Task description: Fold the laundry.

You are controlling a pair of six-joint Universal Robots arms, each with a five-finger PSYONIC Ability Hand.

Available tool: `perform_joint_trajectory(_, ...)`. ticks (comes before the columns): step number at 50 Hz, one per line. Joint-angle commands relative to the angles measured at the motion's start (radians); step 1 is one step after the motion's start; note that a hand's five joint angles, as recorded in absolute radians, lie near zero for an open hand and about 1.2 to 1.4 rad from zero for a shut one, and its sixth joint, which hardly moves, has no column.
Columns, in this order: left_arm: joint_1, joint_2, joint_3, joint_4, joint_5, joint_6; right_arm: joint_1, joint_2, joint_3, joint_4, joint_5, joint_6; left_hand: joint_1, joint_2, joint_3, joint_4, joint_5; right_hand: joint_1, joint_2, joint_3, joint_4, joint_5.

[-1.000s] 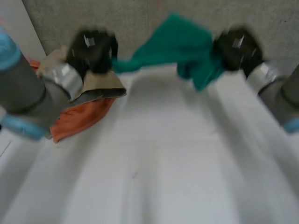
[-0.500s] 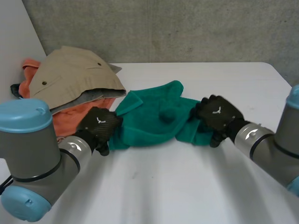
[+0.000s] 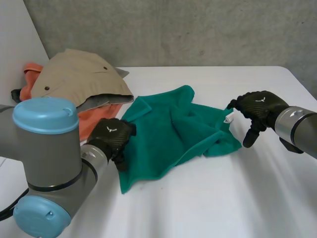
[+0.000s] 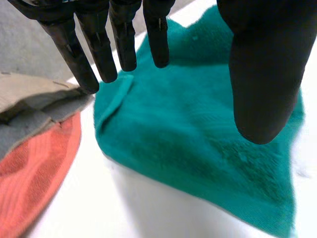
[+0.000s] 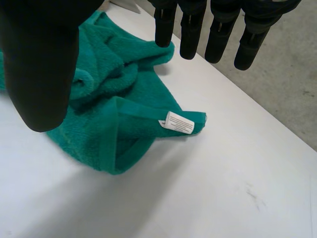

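A: Both hands let go of the soft green towel (image 3: 173, 134). Half a second before, they pinched it. Before that, they held it up in the air.

B: Where was it then?

A: It lay mid-table on the white table (image 3: 208, 198), bunched at 3 o'clock by its white tag (image 5: 179, 122). The left hand (image 3: 111, 136) sat at the towel's 8 o'clock edge, fingers straight, holding nothing. The right hand (image 3: 257, 106) hung off it at 3 o'clock, fingers spread, empty.

B: Folded yet?

A: No, only laid down, I think. A heap of tan and orange clothes (image 3: 74, 84) waited at 10 o'clock.
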Motion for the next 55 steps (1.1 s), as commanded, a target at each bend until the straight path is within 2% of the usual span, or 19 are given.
perform_joint_trajectory(1,-0.032,-0.008,-0.026,-0.064,0.018,-0.081,-0.013,0.043,-0.019,-0.008,0.001,-0.013,-0.002,0.009,0.006,0.016,0.024,0.042,0.03,0.027,0.033,0.024)
perform_joint_trajectory(8,-0.098,-0.074,-0.013,-0.009,-0.012,-0.107,-0.005,0.068,-0.004,-0.014,0.001,-0.017,-0.002,0.009,0.006,0.016,0.024,0.051,0.039,0.036,0.042,0.033)
perform_joint_trajectory(15,-0.102,-0.179,0.049,0.065,-0.092,-0.038,-0.003,0.063,0.037,-0.059,0.001,-0.012,0.013,0.023,0.02,0.031,0.038,0.054,0.042,0.039,0.045,0.036)
perform_joint_trajectory(22,-0.095,-0.267,0.118,0.073,-0.093,0.014,-0.016,0.062,0.046,-0.091,0.001,-0.007,0.104,0.114,0.111,0.122,0.129,0.054,0.042,0.039,0.045,0.036)
perform_joint_trajectory(26,-0.081,-0.313,0.157,0.067,-0.098,0.047,-0.026,0.06,0.034,-0.094,-0.002,0.002,0.268,0.278,0.275,0.286,0.293,0.054,0.042,0.039,0.045,0.036)
perform_joint_trajectory(29,-0.069,-0.319,0.165,0.07,-0.101,0.06,-0.034,0.066,0.007,-0.09,-0.003,0.003,0.649,0.659,0.656,0.667,0.674,0.054,0.042,0.039,0.045,0.036)
perform_joint_trajectory(31,-0.062,-0.296,0.162,0.076,-0.112,0.06,-0.039,0.074,-0.019,-0.085,-0.003,0.003,0.985,0.996,0.993,1.004,1.011,0.054,0.042,0.039,0.045,0.036)
perform_joint_trajectory(38,-0.052,-0.14,0.109,0.13,-0.156,0.057,-0.02,0.137,-0.156,-0.039,-0.023,-0.012,0.987,0.998,0.995,1.005,1.013,0.069,0.056,0.054,0.06,0.051)
perform_joint_trajectory(46,-0.016,0.038,0.019,0.137,-0.107,0.128,0.026,0.333,-0.467,0.217,-0.106,-0.02,0.987,0.998,0.995,1.005,1.013,0.066,0.053,0.051,0.057,0.048)
perform_joint_trajectory(49,0.008,0.098,-0.019,0.134,-0.074,0.162,0.062,0.402,-0.559,0.309,-0.169,-0.041,0.987,0.998,0.995,1.005,1.013,0.057,0.045,0.042,0.048,0.039)
perform_joint_trajectory(52,0.036,0.145,-0.046,0.137,-0.041,0.185,0.088,0.442,-0.576,0.317,-0.235,-0.145,0.987,0.998,0.995,1.005,1.013,0.054,0.042,0.039,0.045,0.036)
perform_joint_trajectory(55,0.062,0.172,-0.055,0.137,-0.023,0.189,0.121,0.468,-0.557,0.3,-0.256,-0.281,0.987,0.998,0.995,1.005,1.013,0.054,0.042,0.039,0.045,0.036)
